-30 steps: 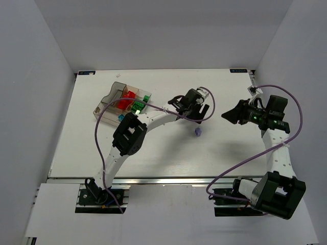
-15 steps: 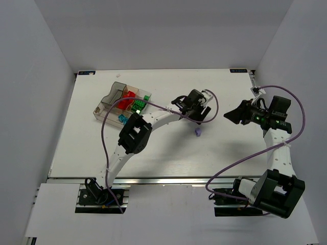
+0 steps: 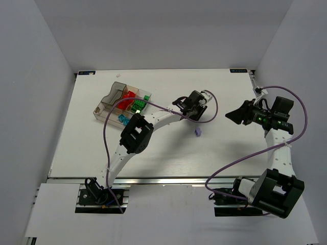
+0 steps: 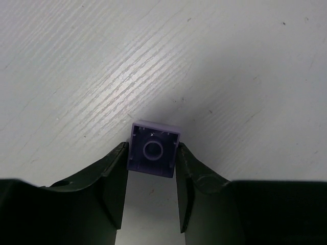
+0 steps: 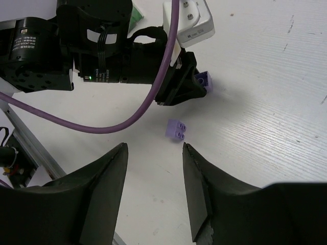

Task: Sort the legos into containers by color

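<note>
One light purple lego (image 4: 155, 149) sits clamped in the outstretched left gripper (image 4: 152, 159).

Light is bright and even. In the left wrist view, glare streaks the table (image 4: 102, 76) up-left of the purple brick (image 4: 154, 149); soft shadow pools right of it; the fingers (image 4: 110, 189) below it blur.

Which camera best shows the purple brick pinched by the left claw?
Left wrist: the purple brick sits close and centred, hollow underside visible. Right wrist shows it small and half-hidden; top external does not show it.
</note>
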`<state>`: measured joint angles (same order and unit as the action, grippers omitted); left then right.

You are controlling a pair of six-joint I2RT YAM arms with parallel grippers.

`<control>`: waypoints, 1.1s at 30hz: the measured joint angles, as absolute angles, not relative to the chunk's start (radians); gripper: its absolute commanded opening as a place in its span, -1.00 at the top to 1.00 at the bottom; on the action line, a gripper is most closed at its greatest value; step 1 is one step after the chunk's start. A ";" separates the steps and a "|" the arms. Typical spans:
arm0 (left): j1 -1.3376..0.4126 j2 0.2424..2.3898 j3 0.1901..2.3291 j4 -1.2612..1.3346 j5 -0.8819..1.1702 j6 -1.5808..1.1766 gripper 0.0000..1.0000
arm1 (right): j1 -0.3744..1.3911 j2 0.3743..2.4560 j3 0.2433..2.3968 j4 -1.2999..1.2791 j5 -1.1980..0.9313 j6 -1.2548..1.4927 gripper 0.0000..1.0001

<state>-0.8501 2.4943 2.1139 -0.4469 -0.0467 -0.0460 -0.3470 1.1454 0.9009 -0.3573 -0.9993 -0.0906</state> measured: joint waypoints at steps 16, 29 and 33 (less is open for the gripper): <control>-0.542 1.831 1.538 -0.292 -0.194 -0.159 1.00 | -0.297 1.127 0.868 -0.379 -1.032 -0.171 1.00; -0.186 1.881 1.475 -0.343 -0.383 -0.200 0.96 | -0.241 1.147 0.868 -0.385 -0.988 -0.205 0.84; -0.165 1.962 1.516 -0.368 -0.390 -0.200 0.51 | -0.239 1.154 0.868 -0.390 -0.977 -0.215 0.72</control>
<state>-0.1654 1.9617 1.5162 -0.3679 -0.3901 -0.1997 -0.2386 1.1542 0.8677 -0.3901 -0.9771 -0.2153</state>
